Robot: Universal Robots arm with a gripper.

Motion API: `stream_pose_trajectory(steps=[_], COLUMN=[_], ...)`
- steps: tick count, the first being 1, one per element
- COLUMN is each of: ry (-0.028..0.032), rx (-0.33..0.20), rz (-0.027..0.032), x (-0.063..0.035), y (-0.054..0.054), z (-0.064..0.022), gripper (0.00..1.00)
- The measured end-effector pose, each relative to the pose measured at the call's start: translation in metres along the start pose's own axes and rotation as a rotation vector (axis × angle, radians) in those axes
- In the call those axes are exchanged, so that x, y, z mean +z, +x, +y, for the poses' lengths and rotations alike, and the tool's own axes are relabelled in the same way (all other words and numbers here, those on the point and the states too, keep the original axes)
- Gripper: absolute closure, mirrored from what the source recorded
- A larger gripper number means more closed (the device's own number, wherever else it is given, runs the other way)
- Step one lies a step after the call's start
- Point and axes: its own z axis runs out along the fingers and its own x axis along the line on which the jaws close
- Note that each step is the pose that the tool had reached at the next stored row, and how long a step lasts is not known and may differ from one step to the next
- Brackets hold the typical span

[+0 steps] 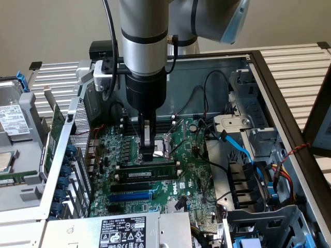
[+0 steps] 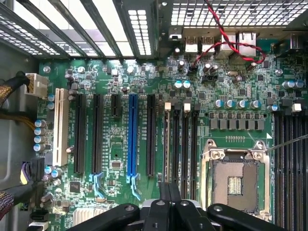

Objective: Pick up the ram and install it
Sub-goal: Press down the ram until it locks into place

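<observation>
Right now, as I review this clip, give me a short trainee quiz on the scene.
1. True or false: the gripper is shut.
2. Where is the ram?
A. Lying flat outside the case
B. Standing on edge along a memory slot on the board, right under the gripper's tips
C. Inside the processor socket
3. Fill in: the one coloured long slot, two rows from the ram in the exterior view, is ___.

Key: 1 true; 2 B; 3 blue.
</observation>
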Motion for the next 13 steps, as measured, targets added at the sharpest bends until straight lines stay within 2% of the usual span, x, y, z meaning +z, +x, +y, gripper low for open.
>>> stream_pose_trajectory(steps=[2,6,7,13], ry=[0.0039,0.0247,0.0277,0.0284], rx=[0.0,0.002,0.002,0.002], rz=[0.0073,0.018,0.0202,0.0243], x=[0.0014,0.0031,0.004,0.0133], y=[-0.001,-0.003,-0.004,-0.007], z=[0.0027,0.0034,0.0034,0.003], gripper=[0.89,0.89,0.89,0.89])
